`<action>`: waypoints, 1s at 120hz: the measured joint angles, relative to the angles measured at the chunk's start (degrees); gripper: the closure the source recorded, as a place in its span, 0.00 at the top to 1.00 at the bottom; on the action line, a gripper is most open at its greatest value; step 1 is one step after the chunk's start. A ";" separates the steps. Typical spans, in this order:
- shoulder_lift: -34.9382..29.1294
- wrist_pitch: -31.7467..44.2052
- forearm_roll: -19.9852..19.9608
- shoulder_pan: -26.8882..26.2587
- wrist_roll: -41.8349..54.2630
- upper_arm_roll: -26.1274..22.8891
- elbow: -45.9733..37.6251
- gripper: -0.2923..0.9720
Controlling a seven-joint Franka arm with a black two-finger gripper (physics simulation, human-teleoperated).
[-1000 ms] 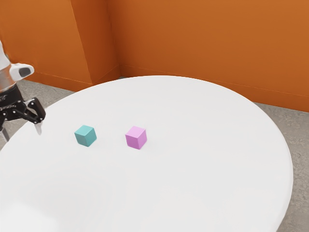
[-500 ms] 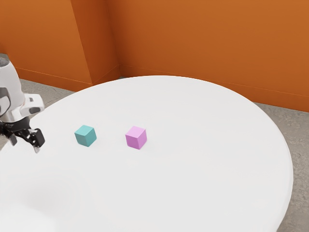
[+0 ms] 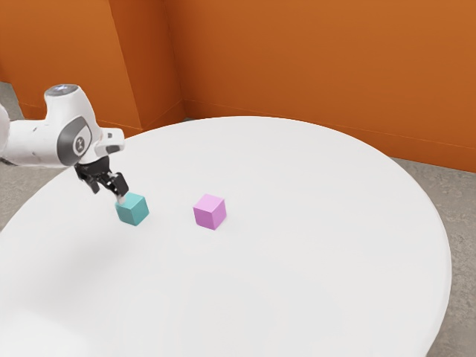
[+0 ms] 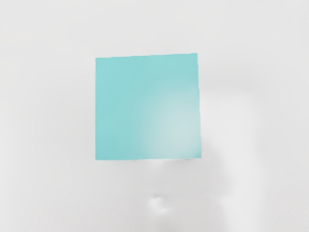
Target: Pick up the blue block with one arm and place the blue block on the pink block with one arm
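arm [image 3: 52,141]: white, coming in at the left edge of the exterior view, bent down toward the table.
gripper [image 3: 117,195]: black, left of centre, just above the blue block's upper left corner; open or closed, i cannot tell.
blue block [image 3: 133,210]: flat on the white table [image 3: 312,238], left of centre; in the wrist view, squarely under the hand.
pink block [image 3: 210,212]: on the table just right of the blue block, apart from it.
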 joint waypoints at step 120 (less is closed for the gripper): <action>14.80 -22.43 -5.36 1.61 6.38 -0.73 21.76 0.77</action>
